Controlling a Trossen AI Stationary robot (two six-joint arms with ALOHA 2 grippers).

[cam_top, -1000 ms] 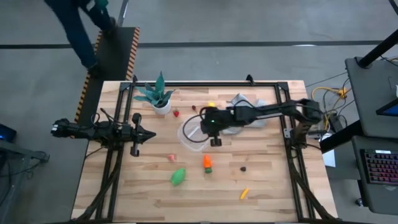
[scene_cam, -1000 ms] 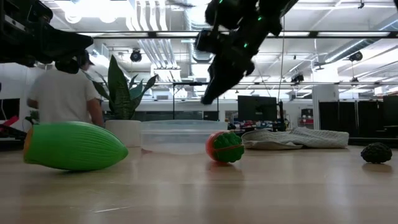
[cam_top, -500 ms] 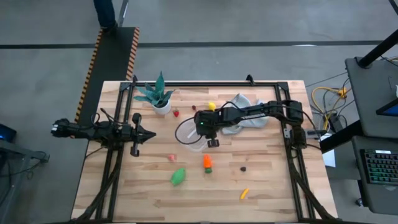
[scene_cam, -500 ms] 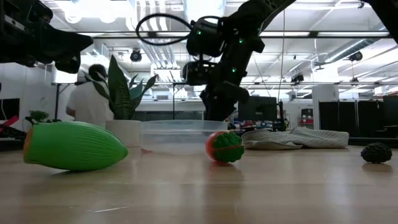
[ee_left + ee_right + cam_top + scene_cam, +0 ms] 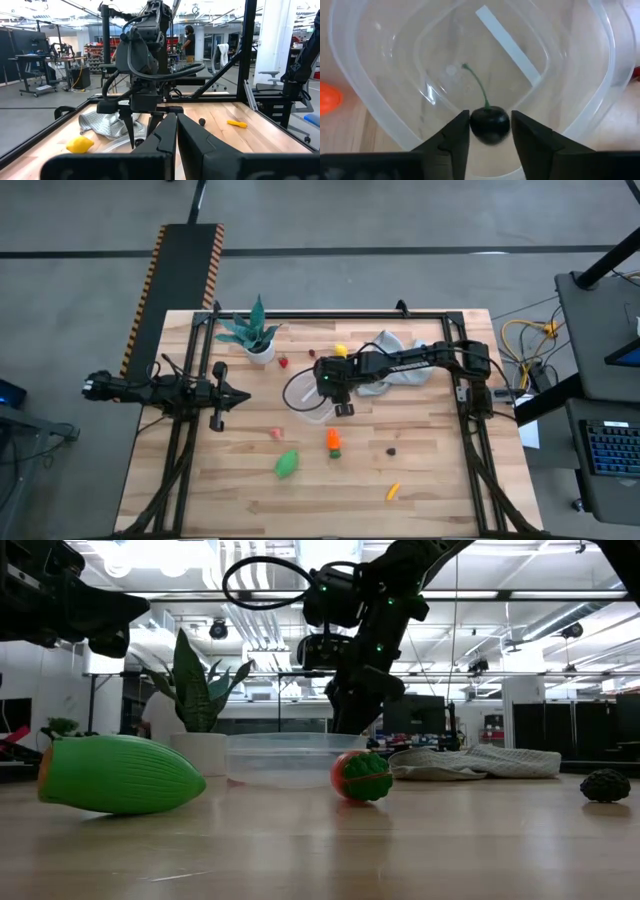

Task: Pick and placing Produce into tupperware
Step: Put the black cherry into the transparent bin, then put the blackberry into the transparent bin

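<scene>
over the middle of the table (image 5: 250, 480) your right gripper (image 5: 490, 131) hangs inside the clear tupperware (image 5: 380, 95), fingers pointing down into it. a dark cherry (image 5: 490, 125) with a thin green stem sits between the two fingers (image 5: 455, 137); whether the pads press it or have let go, you cannot tell. in the high view the same gripper (image 5: 330, 392) sits over the tub (image 5: 300, 402), just beside the grey-blue cloth (image 5: 395, 345).

the rest of the produce lies loose on the wood. a green piece (image 5: 287, 464) and an orange-and-green piece (image 5: 333, 443) lie near the tub on its front side, a small pink one (image 5: 276, 434) lies near them, a dark brown bit (image 5: 391, 451) and a thin orange piece (image 5: 393, 491) lie farther toward the right front. a yellow piece (image 5: 340, 350) and two small red ones (image 5: 284, 362) lie near the teal-leaved plant (image 5: 252, 335).

your left gripper (image 5: 238, 396) waits at the table's left side, well apart from the tub, its fingers (image 5: 167, 137) pressed together on nothing.
</scene>
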